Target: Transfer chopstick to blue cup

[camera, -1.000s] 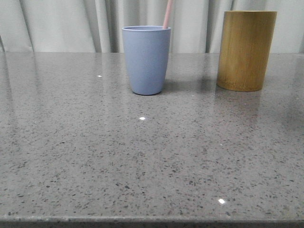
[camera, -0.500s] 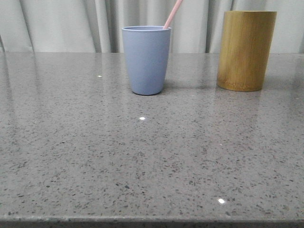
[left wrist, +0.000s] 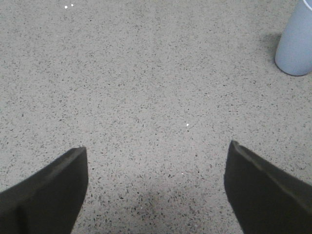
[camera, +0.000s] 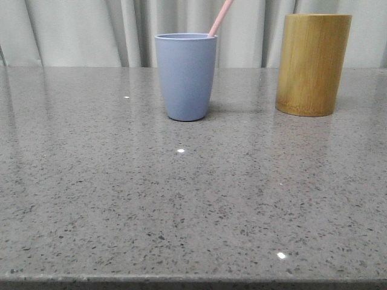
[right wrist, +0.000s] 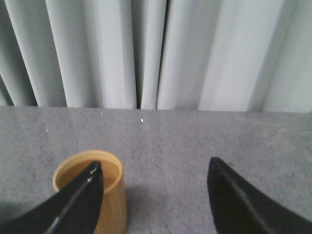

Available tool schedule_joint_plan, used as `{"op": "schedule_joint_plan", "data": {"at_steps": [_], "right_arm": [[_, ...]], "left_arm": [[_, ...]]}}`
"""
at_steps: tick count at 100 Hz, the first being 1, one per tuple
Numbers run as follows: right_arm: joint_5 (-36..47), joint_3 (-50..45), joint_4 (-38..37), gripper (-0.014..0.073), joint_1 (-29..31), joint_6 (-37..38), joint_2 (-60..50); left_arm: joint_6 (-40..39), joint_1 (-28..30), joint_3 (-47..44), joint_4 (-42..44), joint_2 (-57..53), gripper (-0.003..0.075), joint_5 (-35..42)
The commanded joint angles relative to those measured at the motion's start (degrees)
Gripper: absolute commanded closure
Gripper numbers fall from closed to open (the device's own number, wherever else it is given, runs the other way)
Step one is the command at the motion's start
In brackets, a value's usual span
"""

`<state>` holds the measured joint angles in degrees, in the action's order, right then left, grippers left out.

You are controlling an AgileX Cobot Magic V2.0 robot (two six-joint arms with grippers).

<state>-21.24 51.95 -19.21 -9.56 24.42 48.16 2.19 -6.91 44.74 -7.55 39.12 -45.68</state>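
The blue cup (camera: 186,75) stands upright on the grey stone table, at the back centre in the front view. A pale pink chopstick (camera: 220,18) leans out of its right rim; only its top end shows. The cup's lower side also shows in the left wrist view (left wrist: 296,44). My left gripper (left wrist: 156,163) is open and empty over bare table, well short of the cup. My right gripper (right wrist: 153,183) is open and empty, high up, one finger overlapping the bamboo holder (right wrist: 113,195). Neither gripper shows in the front view.
The yellow-brown bamboo holder (camera: 313,63) stands at the back right, to the right of the blue cup; its inside looks empty in the right wrist view. Pale curtains (camera: 91,30) hang behind the table's far edge. The speckled table (camera: 181,199) stretches toward the front.
The chopstick in the blue cup has tipped from nearly upright to leaning further right. The cups have not moved.
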Motion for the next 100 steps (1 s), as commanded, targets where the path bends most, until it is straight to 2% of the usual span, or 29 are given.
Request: {"op": "schedule_joint_plan", "data": {"at_steps": [1, 33, 59, 87, 100], "right_arm": [[0.1, -2.4, -1.8, 0.0121, 0.4, -0.5, -4.8], [-10.4, -13.6, -0.4, 0.0121, 0.3, -0.5, -20.1], [-19.2, -14.3, 7.4, 0.0121, 0.3, -5.8, -22.2], [-18.8, -14.3, 8.7, 0.0133, 0.3, -7.3, -22.2], [-18.8, -14.3, 8.7, 0.0213, 0.3, -7.3, -22.2]], "left_arm": [[-0.5, 0.0, 1.4, -0.9, 0.1, 0.0164, 3.5], [-0.5, 0.0, 1.4, -0.9, 0.1, 0.0164, 3.5], [-0.5, 0.0, 1.4, -0.9, 0.1, 0.0164, 3.5], [-0.5, 0.0, 1.4, -0.9, 0.1, 0.0164, 3.5], [-0.5, 0.0, 1.4, -0.9, 0.1, 0.0181, 3.5]]}}
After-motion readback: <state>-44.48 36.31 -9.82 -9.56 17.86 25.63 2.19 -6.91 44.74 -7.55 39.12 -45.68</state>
